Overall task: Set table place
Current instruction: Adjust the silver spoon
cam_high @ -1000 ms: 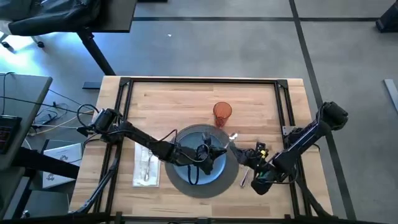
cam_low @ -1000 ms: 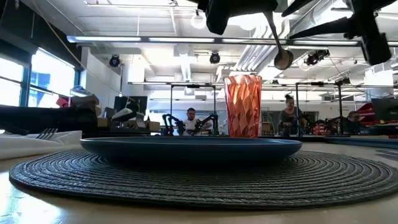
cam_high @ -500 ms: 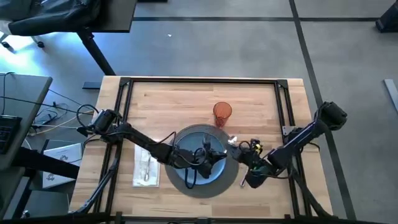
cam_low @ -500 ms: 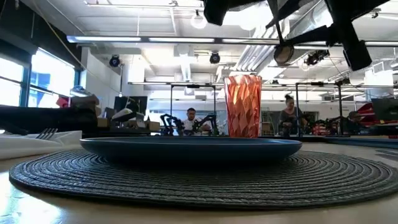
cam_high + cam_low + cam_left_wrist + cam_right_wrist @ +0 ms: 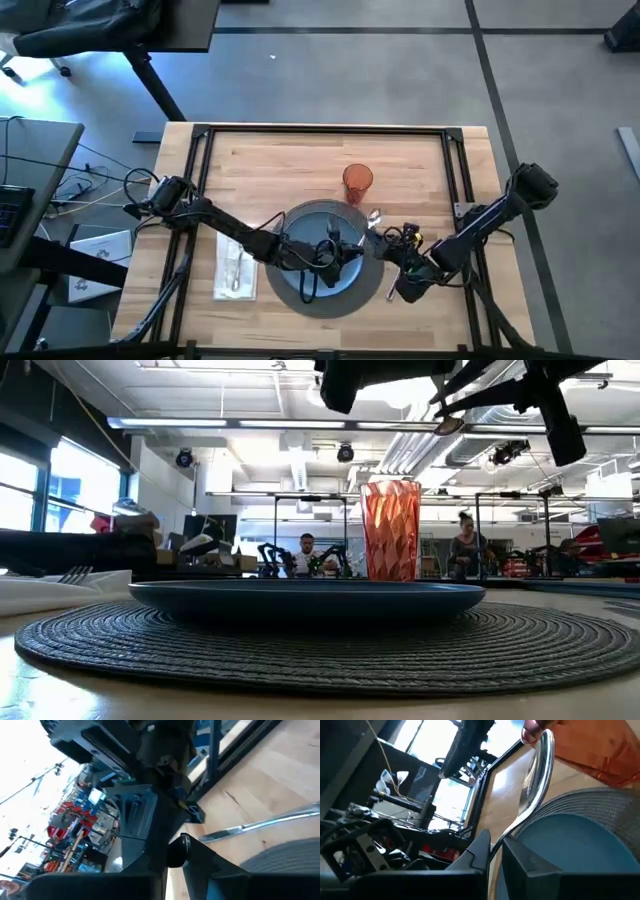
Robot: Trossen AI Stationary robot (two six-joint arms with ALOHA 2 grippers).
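Overhead, right pincer [image 5: 383, 243] gripping spoon [image 5: 374, 217], beside placemat [image 5: 372, 290] edge

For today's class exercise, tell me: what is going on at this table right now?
Two robot arms are laying a place setting on the wooden table. The right gripper is shut on a spoon, held in the air beside the blue plate and near the orange cup. The left gripper hovers over the plate, which sits on the round woven placemat. A fork lies on a napkin to the left, and a knife to the right.
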